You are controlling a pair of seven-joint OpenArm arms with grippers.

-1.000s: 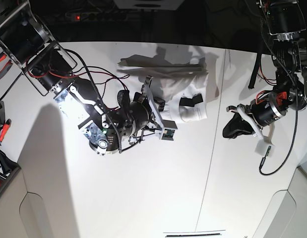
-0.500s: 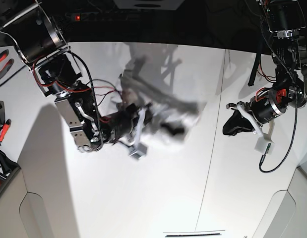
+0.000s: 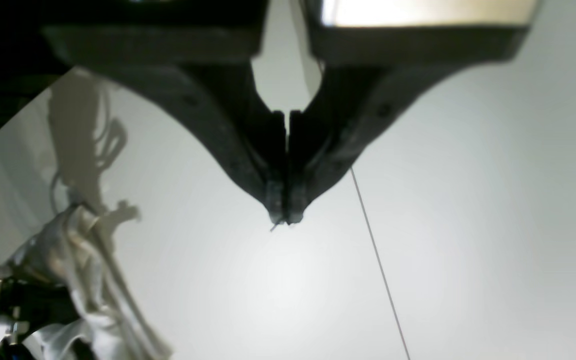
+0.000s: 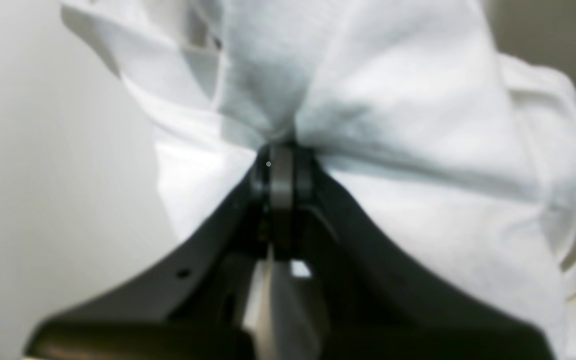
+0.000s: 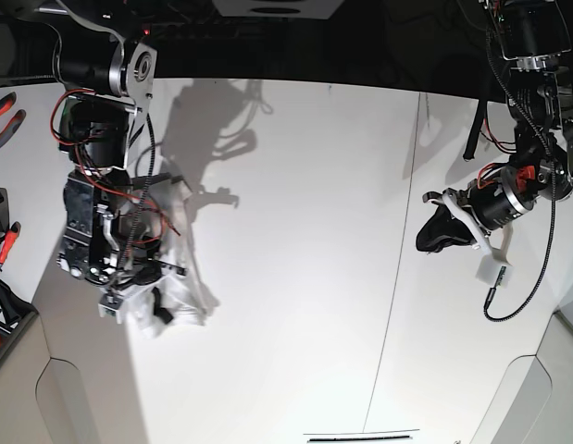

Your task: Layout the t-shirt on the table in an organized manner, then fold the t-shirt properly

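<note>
Because the right pincer [image 4: 282,165] is pinching a bunched wad of the t-shirt [image 4: 393,150] with its jaws pressed together on the cloth, the garment hangs as a crumpled mass rather than a spread sheet, and that is where trouble could begin. In the base view the t-shirt [image 5: 170,277] droops from under the right arm at that view's left side of the desk [image 5: 305,277], with its lower folds seemingly on the surface. If the grip catches several layers at once, lowering it may leave a twisted heap instead of a flat layout, and the print could end up hidden. The cloth also sits close to the arm's loose wires, so it might snag. Farther off, the left pincer [image 3: 284,217] hovers over bare desk beside the seam [image 3: 378,260], jaws pressed together on nothing, well apart from the shirt; it cannot help spread the cloth from there.
</note>
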